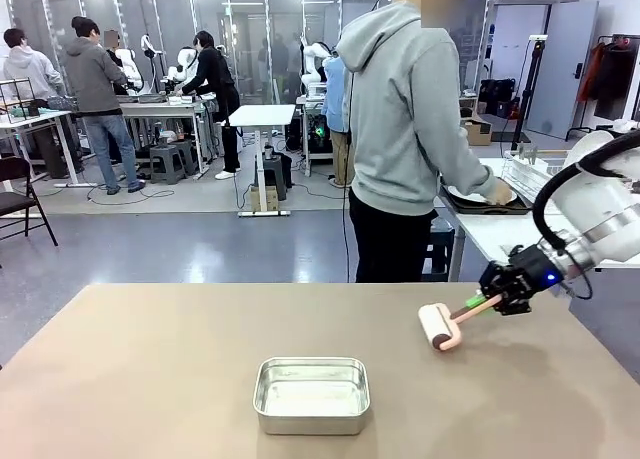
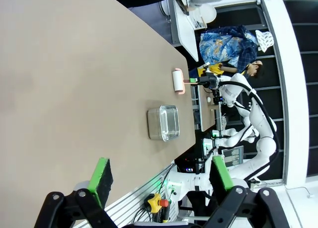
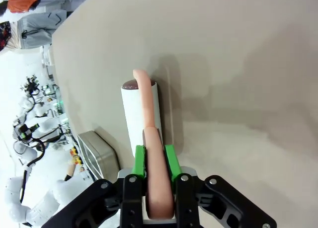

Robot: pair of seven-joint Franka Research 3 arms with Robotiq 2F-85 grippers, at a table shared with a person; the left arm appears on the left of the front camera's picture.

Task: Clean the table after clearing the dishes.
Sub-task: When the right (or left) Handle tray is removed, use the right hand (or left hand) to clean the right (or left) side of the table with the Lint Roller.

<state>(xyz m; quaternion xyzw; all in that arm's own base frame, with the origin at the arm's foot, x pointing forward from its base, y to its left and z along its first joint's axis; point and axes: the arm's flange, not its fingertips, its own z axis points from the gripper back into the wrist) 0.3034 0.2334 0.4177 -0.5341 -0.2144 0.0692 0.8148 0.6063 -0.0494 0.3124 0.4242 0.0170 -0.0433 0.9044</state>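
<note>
Right up front, the taupe table (image 1: 130,379) is bare apart from a square steel pan (image 1: 311,394) near the close edge, so the clearing part can probably be counted as done. A white plate (image 1: 470,192) on a dark tray (image 1: 482,208) is being handled by the person's hand (image 1: 497,192) over on the small white side table (image 1: 490,237), well apart from the big top.

On the robot's right side of the table, a lint roller (image 1: 437,327) is set with its roll seemingly touching the surface. Its pinkish handle is pinched tight between the green pads of the right gripper (image 3: 155,158). It's kept low and angled, presumably so the roll can be pushed flat across the top.

Over on the left, the left gripper (image 2: 161,176) is held clear of the table. Its fingers are spread wide with nothing gripped, so it's likely just parked out of the way.
</note>
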